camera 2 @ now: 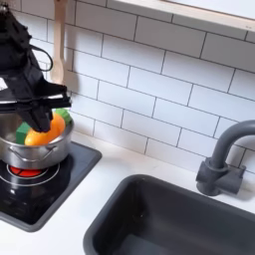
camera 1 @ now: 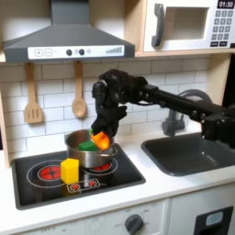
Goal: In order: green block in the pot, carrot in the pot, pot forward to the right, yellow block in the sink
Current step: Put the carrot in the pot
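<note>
Your green block point(camera 1: 85, 145) already lies inside the pot point(camera 1: 84, 152), so the first step looks done. The hand point(camera 1: 102, 135) hangs over the pot's rim with the carrot point(camera 2: 42, 132) in or just above the pot; you cannot tell from either exterior view whether it is grasping the carrot or has let go. Still ahead, as I judge it: dragging the pot, then moving the yellow block point(camera 1: 70, 170), standing in front of the pot, into the sink point(camera 1: 188, 158).
</note>
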Controlling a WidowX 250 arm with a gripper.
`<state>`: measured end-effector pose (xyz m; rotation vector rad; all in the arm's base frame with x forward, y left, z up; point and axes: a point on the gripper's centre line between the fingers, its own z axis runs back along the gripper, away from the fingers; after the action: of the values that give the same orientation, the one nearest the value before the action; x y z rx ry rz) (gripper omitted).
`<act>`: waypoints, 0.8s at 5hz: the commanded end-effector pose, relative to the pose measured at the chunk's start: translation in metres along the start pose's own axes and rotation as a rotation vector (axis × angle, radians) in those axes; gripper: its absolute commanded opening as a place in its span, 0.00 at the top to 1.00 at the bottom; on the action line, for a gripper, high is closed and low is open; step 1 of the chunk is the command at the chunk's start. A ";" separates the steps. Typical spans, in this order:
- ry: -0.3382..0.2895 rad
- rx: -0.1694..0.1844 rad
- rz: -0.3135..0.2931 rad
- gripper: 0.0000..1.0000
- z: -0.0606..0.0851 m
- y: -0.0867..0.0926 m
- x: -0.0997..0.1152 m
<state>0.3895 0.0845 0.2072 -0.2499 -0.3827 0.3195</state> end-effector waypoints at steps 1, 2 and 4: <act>0.010 -0.043 0.020 1.00 -0.008 -0.007 0.004; 0.019 -0.032 0.028 1.00 -0.011 -0.003 0.002; 0.001 -0.028 0.036 1.00 -0.009 -0.002 0.006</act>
<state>0.3990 0.0805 0.2027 -0.2864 -0.3846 0.3428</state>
